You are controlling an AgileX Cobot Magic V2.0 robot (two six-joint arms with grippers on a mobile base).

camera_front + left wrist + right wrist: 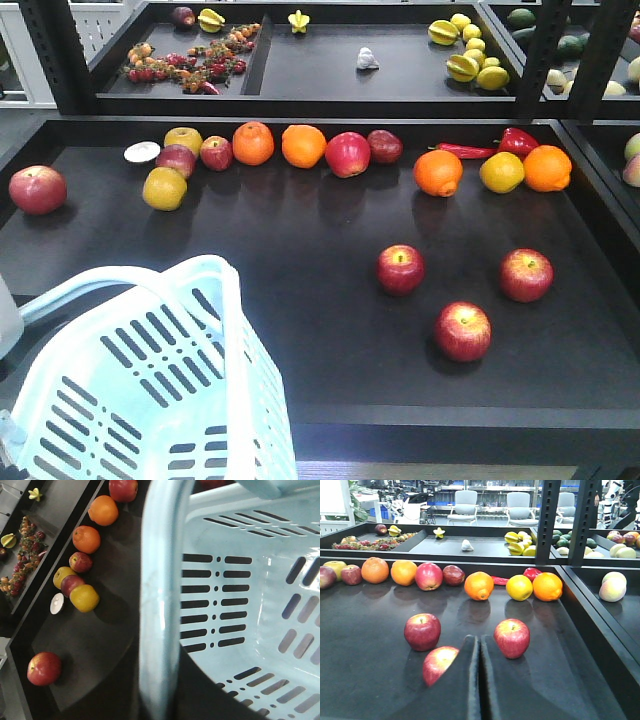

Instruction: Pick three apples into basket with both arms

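Now my right gripper [479, 645] closed, empty, low in front of 3 apples [462, 330] on shelf [300, 250]; basket [100, 400] tilted, far left. Left gripper closed, holding basket. Risk: closed fingers [471, 680] nudge apple, it rolls.

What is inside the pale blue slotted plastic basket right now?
No fruit shows inside the pale blue slotted plastic basket: only bare walls. Its handle hides a strip, and one corner lies out of frame. The three dark-red apples lie on the black shelf.

The basket [160, 605] is smooth, shiny plastic. The bench [300, 250] is smooth and a bit shiny. The apples [400, 269] [526, 275] [462, 331] look glossy.
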